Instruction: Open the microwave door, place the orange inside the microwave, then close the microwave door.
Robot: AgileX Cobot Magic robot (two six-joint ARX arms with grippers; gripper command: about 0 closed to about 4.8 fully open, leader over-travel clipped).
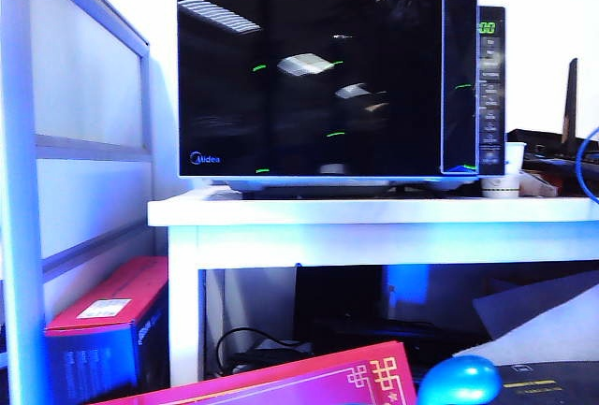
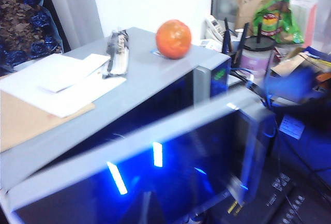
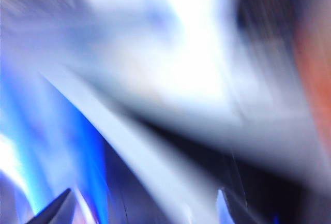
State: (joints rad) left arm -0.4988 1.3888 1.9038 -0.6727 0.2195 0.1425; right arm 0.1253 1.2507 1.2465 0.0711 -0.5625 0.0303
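The black microwave [image 1: 491, 96] stands on a white table, its green digits [image 1: 488, 28] lit. The microwave door [image 1: 309, 78] is ajar, its handle bar [image 1: 459, 68] swung out toward the camera. In the left wrist view the orange [image 2: 174, 39] rests on the microwave's grey top [image 2: 129, 89], and the door [image 2: 155, 182] angles out below it, blurred. My left gripper hovers close above the door glass; its fingers do not show clearly. My right gripper [image 3: 145, 211] shows two dark fingertips [image 3: 57, 211] far apart, open, in a heavily smeared view. Neither arm appears in the exterior view.
Papers [image 2: 62, 84] and a dark packet [image 2: 116, 53] lie on the microwave top. A paper cup [image 1: 513, 171] stands beside the microwave on the table [image 1: 374, 213]. Below are a red box [image 1: 108, 316], a pink box [image 1: 309, 382] and a blue egg-shaped thing [image 1: 459, 382].
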